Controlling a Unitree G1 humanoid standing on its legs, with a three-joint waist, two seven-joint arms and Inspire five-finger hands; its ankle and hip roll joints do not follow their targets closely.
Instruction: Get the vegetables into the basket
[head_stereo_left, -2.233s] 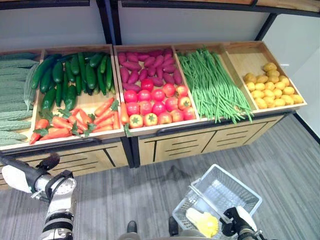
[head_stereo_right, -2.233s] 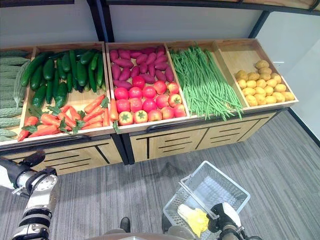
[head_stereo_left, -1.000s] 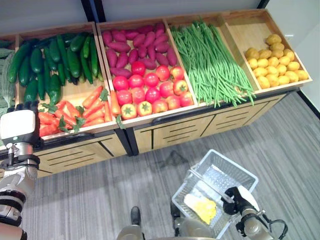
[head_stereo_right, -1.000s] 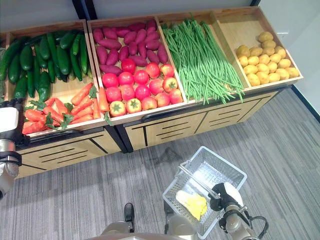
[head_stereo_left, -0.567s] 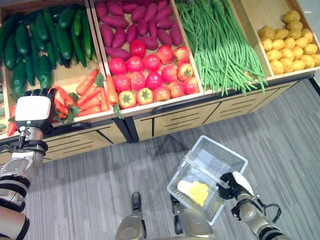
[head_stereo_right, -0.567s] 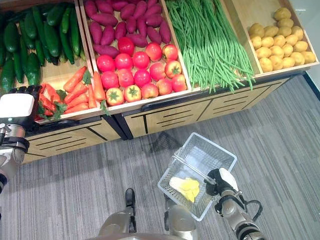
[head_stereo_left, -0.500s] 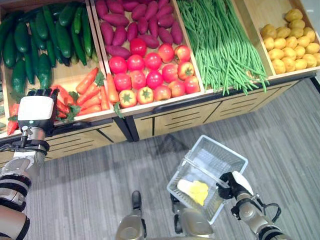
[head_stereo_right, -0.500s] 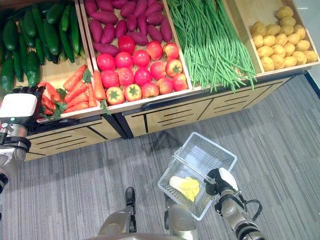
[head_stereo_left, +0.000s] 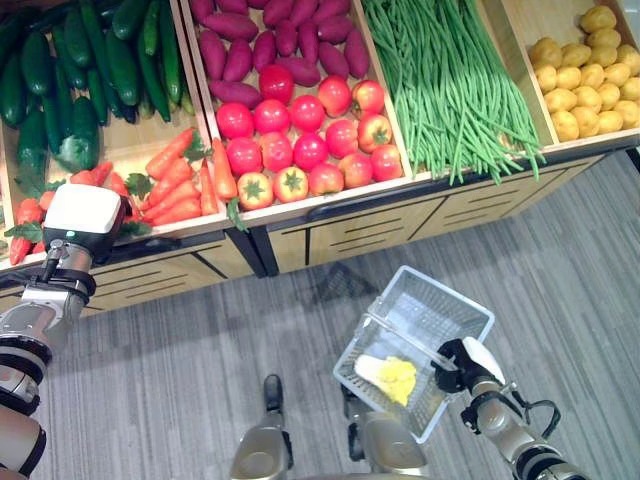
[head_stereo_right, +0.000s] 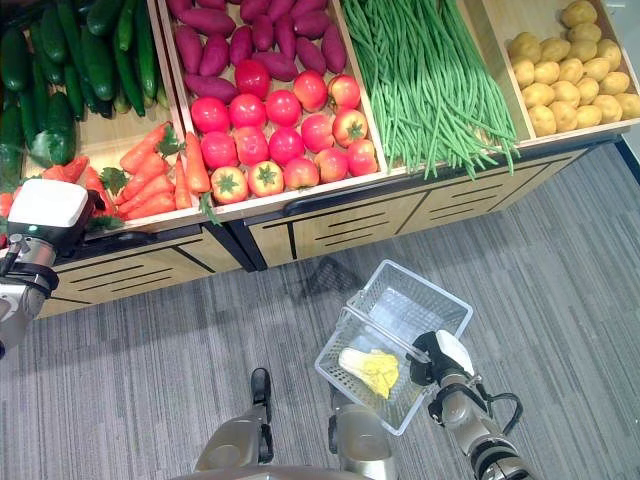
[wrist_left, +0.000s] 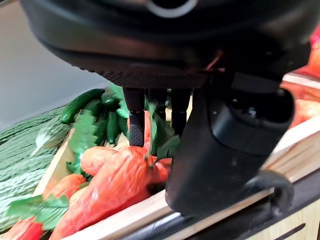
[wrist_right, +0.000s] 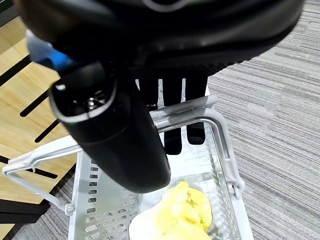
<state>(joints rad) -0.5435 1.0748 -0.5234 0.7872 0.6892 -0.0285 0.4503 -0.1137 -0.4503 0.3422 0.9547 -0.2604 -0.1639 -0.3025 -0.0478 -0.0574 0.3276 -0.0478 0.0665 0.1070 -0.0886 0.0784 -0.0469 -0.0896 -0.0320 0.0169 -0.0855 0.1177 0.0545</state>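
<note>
Orange carrots (wrist_left: 115, 180) beneath left robot hand (head_stereo_left: 82, 215), fingers straight, poised to grasp; right robot hand (head_stereo_right: 440, 362) clamped on basket (head_stereo_right: 425, 298) handle, ready for loading.

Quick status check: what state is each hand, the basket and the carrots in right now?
left hand: over the carrots, fingers reaching down among them, grip hidden.
right hand: shut on the basket's handle.
basket: carried above the floor, tilted, holding one yellow-and-white vegetable.
carrots: lying piled in their wooden bin.
</note>
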